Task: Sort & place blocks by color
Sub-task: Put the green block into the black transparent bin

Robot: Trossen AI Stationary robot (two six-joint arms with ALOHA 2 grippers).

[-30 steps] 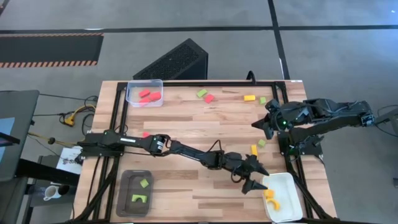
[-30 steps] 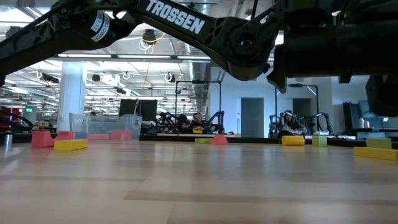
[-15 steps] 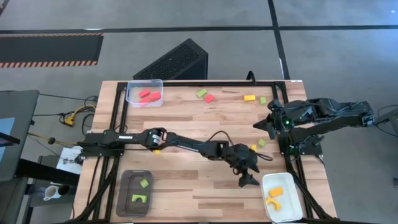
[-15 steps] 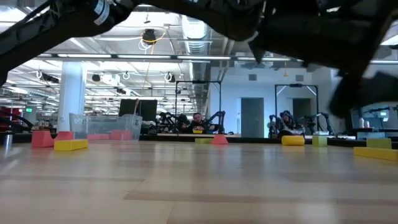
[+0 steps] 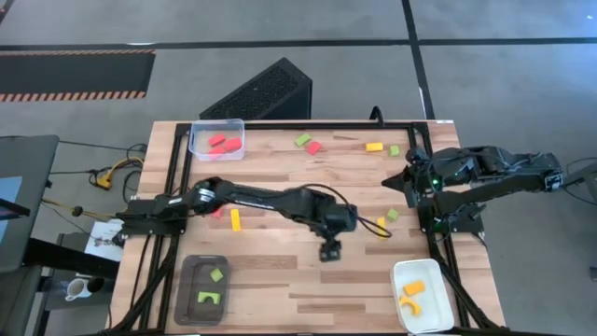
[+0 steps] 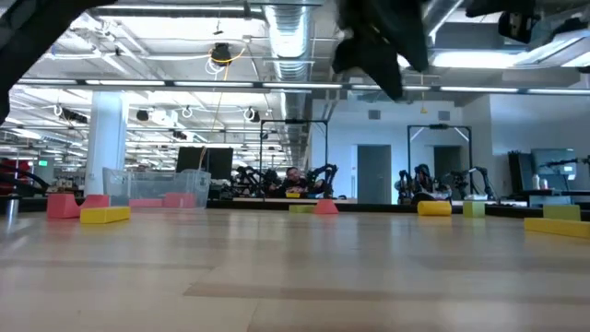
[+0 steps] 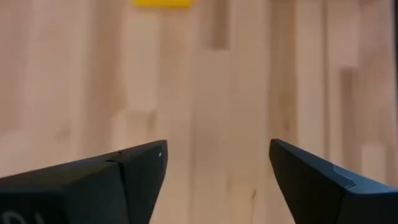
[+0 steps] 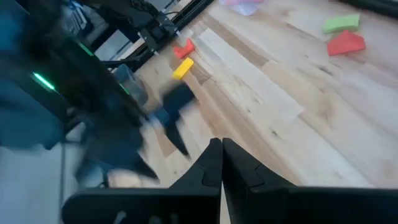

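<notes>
My left gripper hangs open above bare wood near the table's middle, pointing steeply down, with nothing between its fingers. My right gripper waits shut above the right side. Blocks lie loose on the table: a green and a red one at the far edge, a yellow and a green one farther right, a yellow and a green one under the right arm, and a yellow bar beside a red piece at the left.
A clear tray at the far left holds red blocks. The dark grey tray at the near left holds two green pieces. In the white tray at the near right lie two yellow-orange pieces. A black frame runs around the table.
My left gripper has drawn back from the white tray toward the table's middle, rising as it went and tipping from nearly level to pointing steeply down. The arm has folded back with it and uncovered the yellow bar at the left.
</notes>
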